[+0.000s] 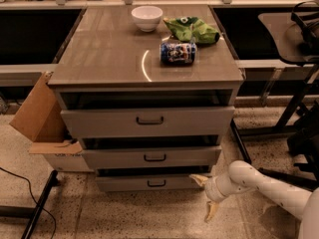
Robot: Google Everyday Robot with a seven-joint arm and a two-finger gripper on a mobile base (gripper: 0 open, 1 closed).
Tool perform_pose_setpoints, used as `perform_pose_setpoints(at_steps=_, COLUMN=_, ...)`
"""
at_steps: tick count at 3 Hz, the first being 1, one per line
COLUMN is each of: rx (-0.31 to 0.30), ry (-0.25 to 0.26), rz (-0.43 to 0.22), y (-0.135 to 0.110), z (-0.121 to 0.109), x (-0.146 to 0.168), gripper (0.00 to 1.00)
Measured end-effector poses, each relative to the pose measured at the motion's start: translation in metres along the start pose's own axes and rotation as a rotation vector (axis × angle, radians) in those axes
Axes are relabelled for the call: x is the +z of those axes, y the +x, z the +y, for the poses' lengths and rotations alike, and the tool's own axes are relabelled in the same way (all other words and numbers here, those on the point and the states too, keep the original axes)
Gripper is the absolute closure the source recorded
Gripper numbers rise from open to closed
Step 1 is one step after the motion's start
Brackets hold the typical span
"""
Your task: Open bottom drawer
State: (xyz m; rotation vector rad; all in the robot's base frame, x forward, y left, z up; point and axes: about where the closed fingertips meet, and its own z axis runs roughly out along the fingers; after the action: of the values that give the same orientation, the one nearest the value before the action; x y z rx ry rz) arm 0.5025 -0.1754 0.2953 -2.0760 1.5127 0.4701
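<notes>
I'm worrying that my gripper (pixel 205 197), hanging wide open and empty just off the right end of the bottom drawer (pixel 124 184) at the desk's (pixel 99 59) foot, is risking missing its small handle (pixel 156 183) and bumping the middle drawer (pixel 114 158), and I'm counting three drawers, one bowl (pixel 147 17), one can (pixel 178 53), one green bag (pixel 192 29).

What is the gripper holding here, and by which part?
Nothing. The gripper is open, low on the floor side right of the bottom drawer; its black loop handle is ungrasped.
</notes>
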Motion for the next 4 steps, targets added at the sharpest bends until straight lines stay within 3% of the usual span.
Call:
perform_pose_setpoints(at_steps=2, rx=-0.002, ry=0.017, rz=0.068, y=0.034, z=-0.019, x=0.05, gripper=0.0)
perform_pose_setpoints(at_steps=4, rx=-0.02, ry=0.057, rz=0.204, y=0.053, z=-0.041, x=0.079, gripper=0.0)
